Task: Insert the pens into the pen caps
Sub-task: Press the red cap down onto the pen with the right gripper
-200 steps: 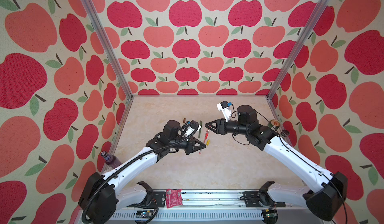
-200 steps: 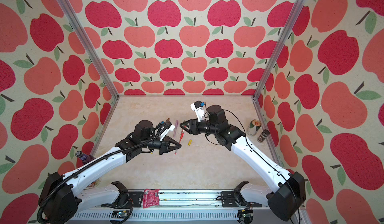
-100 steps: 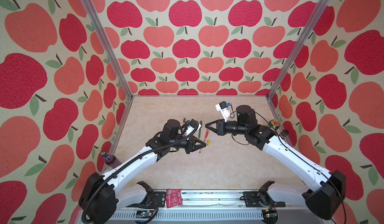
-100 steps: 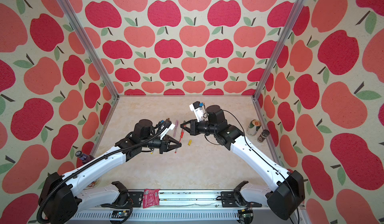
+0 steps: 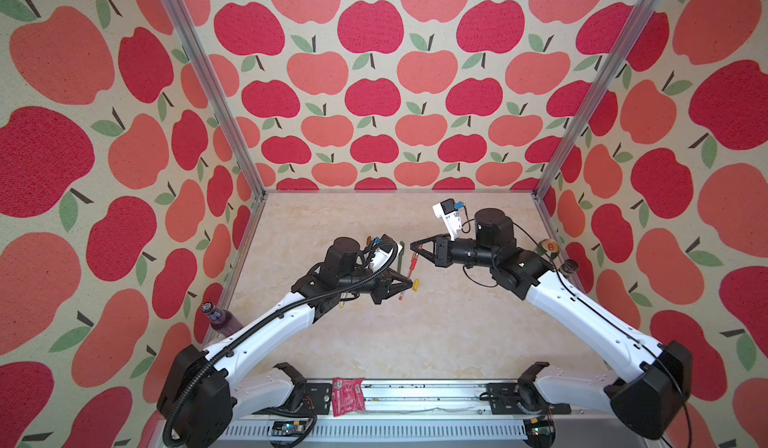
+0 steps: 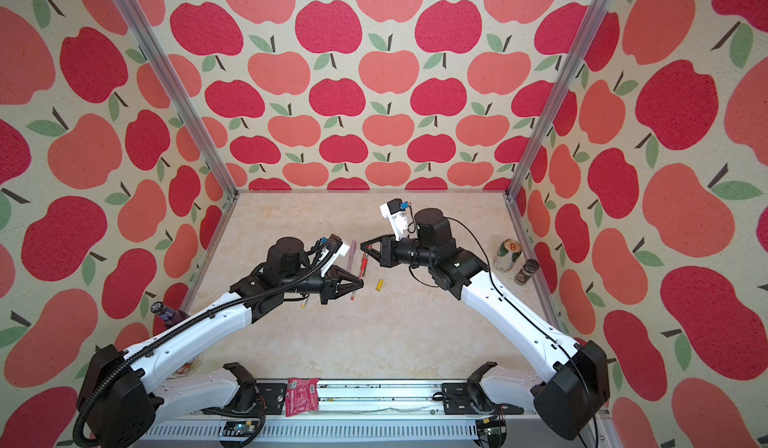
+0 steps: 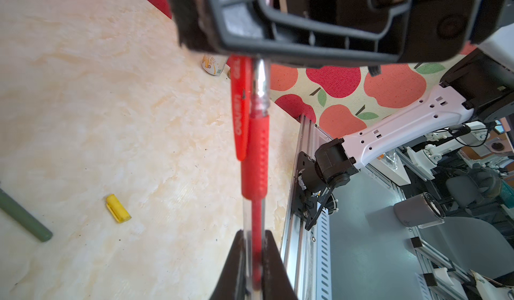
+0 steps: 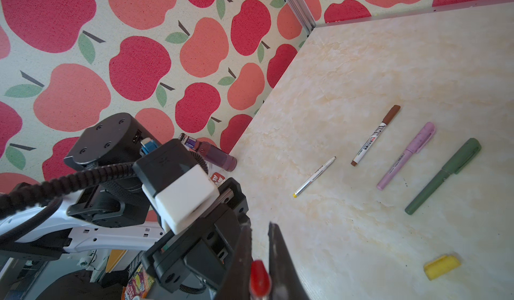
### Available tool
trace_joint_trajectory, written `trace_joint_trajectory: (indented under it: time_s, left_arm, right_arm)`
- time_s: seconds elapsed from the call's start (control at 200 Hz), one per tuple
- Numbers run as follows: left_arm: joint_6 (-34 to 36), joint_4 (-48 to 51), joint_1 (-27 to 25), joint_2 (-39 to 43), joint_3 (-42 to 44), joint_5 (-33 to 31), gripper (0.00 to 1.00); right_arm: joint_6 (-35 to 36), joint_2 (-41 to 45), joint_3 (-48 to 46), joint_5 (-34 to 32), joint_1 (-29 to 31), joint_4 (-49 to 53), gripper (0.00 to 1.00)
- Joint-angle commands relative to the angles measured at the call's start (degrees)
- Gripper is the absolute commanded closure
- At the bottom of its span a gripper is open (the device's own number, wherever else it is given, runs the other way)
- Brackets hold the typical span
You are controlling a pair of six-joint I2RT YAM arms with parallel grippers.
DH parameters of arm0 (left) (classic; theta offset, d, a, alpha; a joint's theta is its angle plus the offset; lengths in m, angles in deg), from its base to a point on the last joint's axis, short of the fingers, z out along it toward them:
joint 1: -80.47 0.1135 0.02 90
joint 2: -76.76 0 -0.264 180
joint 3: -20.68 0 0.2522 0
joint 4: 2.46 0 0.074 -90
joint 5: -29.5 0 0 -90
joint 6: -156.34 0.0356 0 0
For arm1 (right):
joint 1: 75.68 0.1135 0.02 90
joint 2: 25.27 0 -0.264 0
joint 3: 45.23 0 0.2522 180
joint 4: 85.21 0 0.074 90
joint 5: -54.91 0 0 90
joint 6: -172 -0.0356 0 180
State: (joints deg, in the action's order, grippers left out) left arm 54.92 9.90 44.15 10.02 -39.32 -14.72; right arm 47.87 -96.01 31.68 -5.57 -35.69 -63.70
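Left tool (image 7: 254, 245) clamps the red pen (image 7: 255, 156) by its clear barrel above the worktop (image 7: 97, 118); right tool (image 8: 259, 226) pinches the red cap (image 7: 239, 112), seemingly alongside the tip, lined up for capping.

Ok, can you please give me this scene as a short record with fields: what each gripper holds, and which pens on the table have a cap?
left gripper: shut on red pen
right gripper: shut on red cap
red pair: cap held at the pen's tip; cannot tell if the tip is inside
capped, on table: brown pen, lilac pen, green pen
uncapped, on table: yellow pen
loose cap: yellow cap, lying apart from the yellow pen
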Motion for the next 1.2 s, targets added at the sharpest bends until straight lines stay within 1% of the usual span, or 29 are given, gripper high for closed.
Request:
trace_joint_trajectory:
  time_s: [0.0, 0.24, 0.335, 0.445, 0.545, 0.725, 1.191]
  left_arm:
    - [3.79, -15.06, 0.81, 1.48, -2.99, -1.24, 0.96]
    - [9.73, -9.33, 0.89, -1.63, -9.51, 2.68, 0.98]
    - [11.27, -7.53, 1.03, -1.81, -11.0, 2.83, 0.98]
    - [11.5, -7.51, 1.41, -1.7, -11.92, 2.7, 0.98]
    - [11.15, -8.6, 1.37, -1.81, -12.79, 2.22, 0.98]
    - [8.55, -13.57, 1.25, -1.98, -13.97, 1.91, 0.98]
    - [9.35, -17.98, 1.47, -5.15, -19.18, 2.04, 0.99]
  right_arm:
    - [-0.7, -0.7, -1.63, 3.52, 0.89, 4.81, 1.0]
    - [-0.83, -1.02, -1.94, 4.82, 1.47, 4.97, 1.0]
    - [-0.56, -1.02, -2.07, 5.02, 1.67, 5.58, 1.0]
    - [-0.42, -0.95, -2.58, 5.2, 1.84, 5.83, 1.0]
    - [-0.58, -0.95, -3.27, 5.52, 1.94, 5.66, 1.0]
    - [-0.76, -1.09, -4.39, 6.17, 1.98, 5.44, 1.0]
    - [-2.78, -0.37, -10.18, 5.73, 2.73, 2.63, 1.0]
